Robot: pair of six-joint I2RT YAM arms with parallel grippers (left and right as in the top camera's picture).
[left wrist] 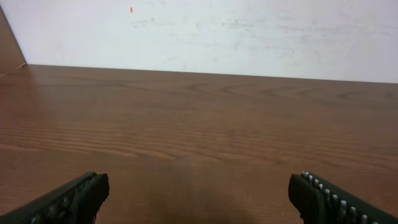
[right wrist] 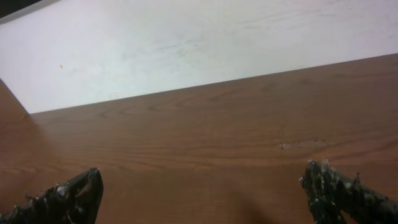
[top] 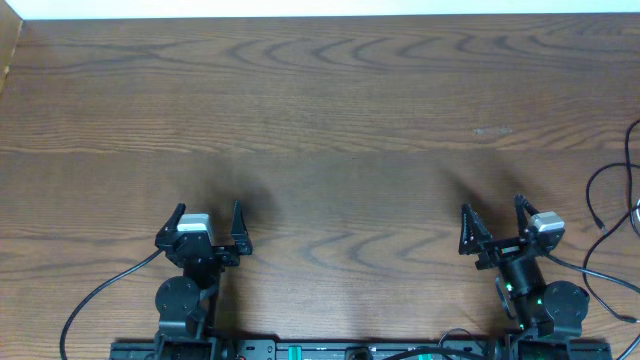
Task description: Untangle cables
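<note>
Thin black cables (top: 590, 187) lie in loose loops at the far right edge of the table in the overhead view, partly cut off by the frame. A thin whitish cord (top: 637, 214) shows among them at the very edge. My right gripper (top: 492, 205) is open and empty, well to the left of the cables. My left gripper (top: 209, 206) is open and empty at the front left, far from them. No cable shows in the left wrist view (left wrist: 199, 186) or the right wrist view (right wrist: 202, 177); both show spread fingers over bare wood.
The brown wooden table (top: 320, 120) runs back to a white wall (left wrist: 205, 31). A thicker black arm cord (top: 100, 292) curves off the left gripper at the front left. A small pale scuff (right wrist: 301, 145) marks the wood.
</note>
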